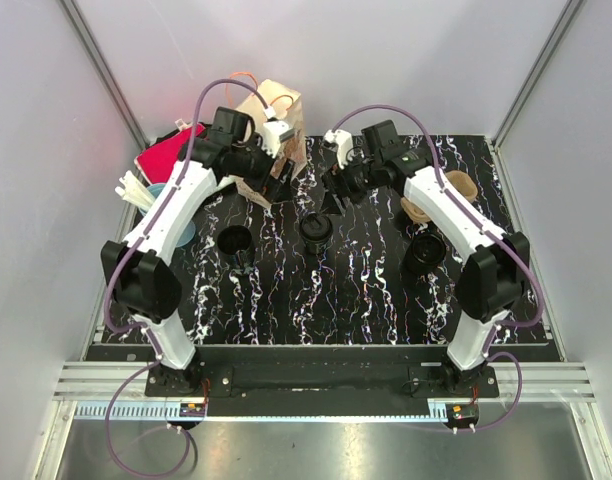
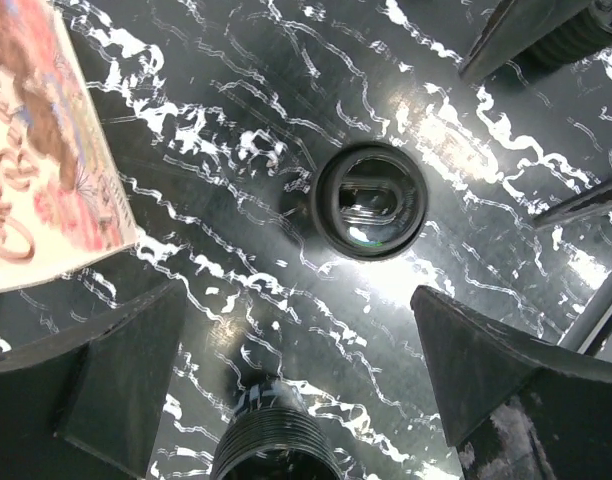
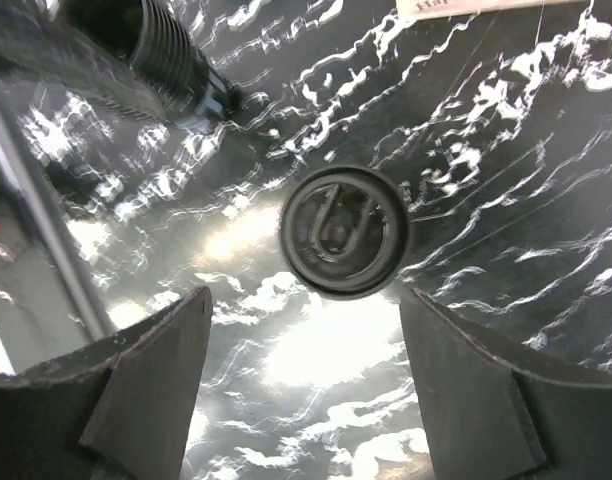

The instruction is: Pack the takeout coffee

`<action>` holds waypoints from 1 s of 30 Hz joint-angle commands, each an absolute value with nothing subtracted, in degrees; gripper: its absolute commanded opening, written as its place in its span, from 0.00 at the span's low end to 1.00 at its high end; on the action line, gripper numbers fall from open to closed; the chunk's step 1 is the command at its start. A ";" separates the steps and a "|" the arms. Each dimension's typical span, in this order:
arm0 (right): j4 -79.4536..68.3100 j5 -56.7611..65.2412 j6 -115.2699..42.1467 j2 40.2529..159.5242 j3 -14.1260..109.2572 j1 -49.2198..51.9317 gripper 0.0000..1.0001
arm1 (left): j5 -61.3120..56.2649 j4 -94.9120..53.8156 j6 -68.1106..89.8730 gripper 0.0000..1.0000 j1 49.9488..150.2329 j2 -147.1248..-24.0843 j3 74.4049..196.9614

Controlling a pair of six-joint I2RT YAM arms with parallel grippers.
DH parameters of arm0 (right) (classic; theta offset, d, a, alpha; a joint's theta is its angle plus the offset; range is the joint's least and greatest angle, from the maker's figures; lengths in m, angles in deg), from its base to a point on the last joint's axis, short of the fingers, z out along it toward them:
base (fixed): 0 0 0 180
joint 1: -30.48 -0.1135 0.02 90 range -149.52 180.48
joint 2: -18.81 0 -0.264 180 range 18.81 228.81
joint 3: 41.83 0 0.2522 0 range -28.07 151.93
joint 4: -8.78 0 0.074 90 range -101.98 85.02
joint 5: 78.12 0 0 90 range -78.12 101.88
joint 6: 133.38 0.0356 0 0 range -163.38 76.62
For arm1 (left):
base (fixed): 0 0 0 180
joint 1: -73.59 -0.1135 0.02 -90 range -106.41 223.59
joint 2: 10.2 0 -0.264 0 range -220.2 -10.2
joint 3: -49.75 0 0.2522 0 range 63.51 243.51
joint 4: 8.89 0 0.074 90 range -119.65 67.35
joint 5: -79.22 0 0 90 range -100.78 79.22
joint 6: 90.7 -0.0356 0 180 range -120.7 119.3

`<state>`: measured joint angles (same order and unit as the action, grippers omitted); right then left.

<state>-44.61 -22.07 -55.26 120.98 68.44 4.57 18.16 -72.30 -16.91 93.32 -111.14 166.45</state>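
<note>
Fingers (image 2: 106, 380) of my left pincer (image 2: 298, 300) fill the foreground, spread wide and holding nothing. The lidded cup (image 2: 369, 200) stands on the marbled table (image 2: 236, 120) just past their tips. A ribbed cup (image 2: 276, 445) sits close under my wrist and the paper bag (image 2: 46, 150) shows at the left edge (my other arm's fingers poke in at top right).

From the right wrist, my right pincer (image 3: 304, 300) is not quite as wide but just as empty. It frames the same lidded cup from the opposite side, with the ribbed cup beyond.

From above, both pincers crowd the back-centre of the table beside the bag, and the lidded cup stands free a little nearer the bases.

Two hands over one cup is the hazard I see: if both close in, the fingers could clash or shove the cup over. A squeeze too high might pop the lid, and a careless sweep from my left could topple the ribbed cup. I cannot tell whether the bag's mouth stands open, since my left arm covers it. A sagging mouth could snag the cup's base.
</note>
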 commanded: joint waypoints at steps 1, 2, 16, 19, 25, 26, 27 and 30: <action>-50.66 -21.96 -76.10 124.53 77.02 4.20 0.80 | 20.77 -71.43 -19.50 0.99 89.59 -103.90 165.47; -53.20 -21.87 -78.07 125.67 78.70 4.29 0.79 | 21.12 -71.87 -20.55 0.99 88.89 -102.32 164.68; -75.11 -22.84 -107.96 143.35 101.84 0.08 0.71 | 20.23 -78.99 -21.62 0.99 74.04 -93.00 158.27; -74.94 -22.05 -109.72 143.61 100.96 -1.41 0.70 | 21.99 -78.47 -20.74 0.99 71.49 -92.03 156.69; -74.67 -20.90 -112.01 145.46 101.22 -3.18 0.65 | 22.44 -77.58 -19.16 0.99 70.52 -92.90 156.15; -74.67 -20.29 -112.37 145.81 101.39 -3.44 0.63 | 22.52 -77.67 -18.98 0.99 70.43 -92.99 156.24; -74.67 -19.94 -112.54 146.51 101.48 -3.62 0.61 | 22.87 -77.58 -18.89 0.99 70.43 -93.17 156.15; -74.67 -18.79 -113.34 147.91 102.53 -3.79 0.61 | 23.66 -77.50 -18.63 0.99 70.43 -93.34 156.24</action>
<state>-73.88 -21.11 -110.42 145.46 99.57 -3.52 20.26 -79.16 -19.72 70.41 -94.18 155.89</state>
